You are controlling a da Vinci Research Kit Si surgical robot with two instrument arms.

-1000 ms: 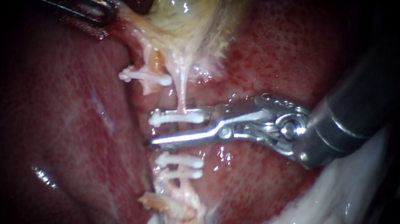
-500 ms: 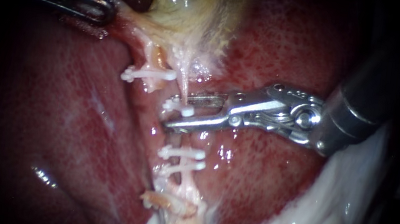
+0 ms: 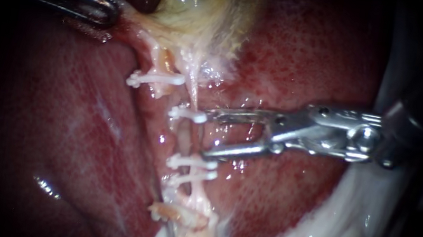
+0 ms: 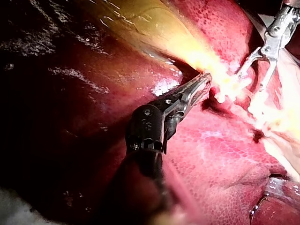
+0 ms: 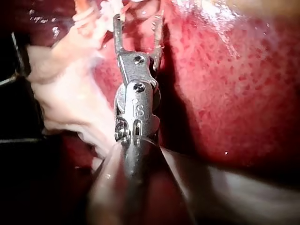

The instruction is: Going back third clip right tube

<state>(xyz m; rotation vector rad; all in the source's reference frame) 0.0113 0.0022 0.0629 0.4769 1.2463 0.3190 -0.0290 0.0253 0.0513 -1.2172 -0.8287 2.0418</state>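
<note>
Currently right instrument [image 3: 207,134] has jaws apart, nothing gripped, tips just right of the third clip [image 3: 186,113]; upper tip right beside it, can't tell if touching. That clip sits closed across the right tube [image 3: 193,92]. Two more clips [image 3: 191,167] on the same tube below it, another clip [image 3: 155,79] up-left of it. Left instrument [image 3: 107,12] well up-left of it, jaws clamped on gallbladder [image 3: 201,22] edge. Liver [image 3: 87,136] all round it.

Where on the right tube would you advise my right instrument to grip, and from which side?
Likely the right tube between the upper clip and the lower pair, from the right: bare there, it runs crosswise to the right instrument's open jaws.
</note>
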